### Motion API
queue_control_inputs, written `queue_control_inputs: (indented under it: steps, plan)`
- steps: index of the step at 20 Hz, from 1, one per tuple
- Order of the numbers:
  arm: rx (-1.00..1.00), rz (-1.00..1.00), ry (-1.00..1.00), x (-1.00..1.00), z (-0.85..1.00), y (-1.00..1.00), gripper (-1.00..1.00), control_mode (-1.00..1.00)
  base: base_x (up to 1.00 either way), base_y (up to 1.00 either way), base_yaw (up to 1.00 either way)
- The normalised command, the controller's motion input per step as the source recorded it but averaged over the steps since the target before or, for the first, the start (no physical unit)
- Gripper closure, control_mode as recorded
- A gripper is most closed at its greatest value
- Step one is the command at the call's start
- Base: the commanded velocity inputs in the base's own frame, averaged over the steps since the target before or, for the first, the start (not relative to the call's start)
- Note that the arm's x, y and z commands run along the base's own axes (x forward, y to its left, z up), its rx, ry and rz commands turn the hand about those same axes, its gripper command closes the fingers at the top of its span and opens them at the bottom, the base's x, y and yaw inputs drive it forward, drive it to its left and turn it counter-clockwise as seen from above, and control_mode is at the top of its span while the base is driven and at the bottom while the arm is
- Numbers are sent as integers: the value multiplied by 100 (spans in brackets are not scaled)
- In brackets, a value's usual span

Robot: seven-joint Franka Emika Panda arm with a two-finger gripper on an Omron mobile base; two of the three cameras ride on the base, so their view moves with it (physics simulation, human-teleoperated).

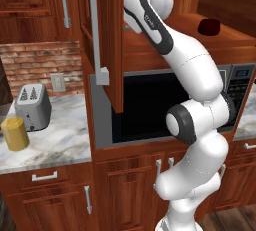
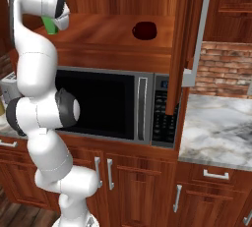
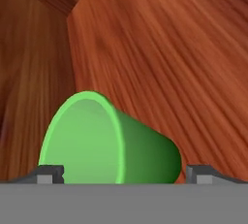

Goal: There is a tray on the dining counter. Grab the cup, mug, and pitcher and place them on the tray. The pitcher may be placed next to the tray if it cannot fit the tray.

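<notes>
One open wood cabinet shelf [image 2: 108,37] above microwave [image 2: 103,105]: mug [image 2: 144,30], cup [image 3: 109,140] between spread gripper [image 3: 123,173] tips.

A glossy white arm [image 1: 200,80] built of rounded, bulging segments, with dark grey collars at the joints and round dark caps. One upper link carries a small dark marking. The tool's [image 3: 124,173] fingertips [image 3: 48,173] are dark grey.
</notes>
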Motion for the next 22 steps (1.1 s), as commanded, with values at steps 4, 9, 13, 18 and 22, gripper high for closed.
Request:
queue_control_inputs:
  steps: [4,9,13,18,22]
  plan:
    - [0,0,0,2,-27,-10,-100,-100,0,0,0]
    - [0,0,0,0,-23,-4,100,-100,0,0,0]
    - [0,0,0,0,-2,0,100,-100,0,0,0]
    - [0,0,0,0,-3,0,100,-100,0,0,0]
    - [1,0,0,-17,-4,-14,100,-100,0,0,0]
